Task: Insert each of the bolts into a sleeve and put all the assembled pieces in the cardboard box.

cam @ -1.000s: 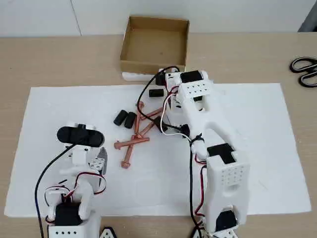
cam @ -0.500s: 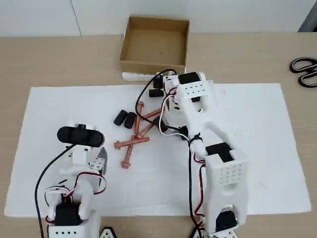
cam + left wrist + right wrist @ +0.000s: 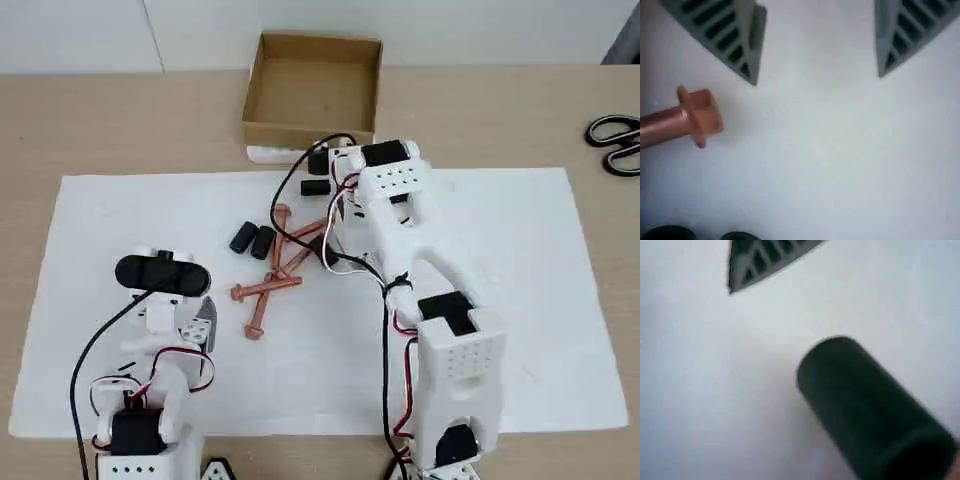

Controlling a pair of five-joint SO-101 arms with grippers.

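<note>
Several copper bolts (image 3: 268, 286) lie crossed on the white sheet's middle. Two black sleeves (image 3: 251, 240) sit side by side just left of them, and another sleeve (image 3: 316, 187) lies in front of the cardboard box (image 3: 312, 88). My right gripper (image 3: 332, 176) hangs near a different sleeve, at the right side of the bolts, open; one grey finger (image 3: 765, 260) shows apart from the black sleeve (image 3: 870, 405) lying on the sheet. My left gripper (image 3: 817, 77) is open low over the sheet near a bolt head (image 3: 700, 117), holding nothing; it sits at the near left (image 3: 203, 322).
The white foam sheet (image 3: 520, 230) covers most of the wooden table. Scissors (image 3: 615, 143) lie at the far right edge. A white strip (image 3: 275, 154) rests against the box's front wall. Cables trail from the right arm over the bolts.
The right arm's elbow dipped slightly towards the box and came back; its gripper stays near the sleeve at the right side of the bolts. The left arm and the parts have not moved.
</note>
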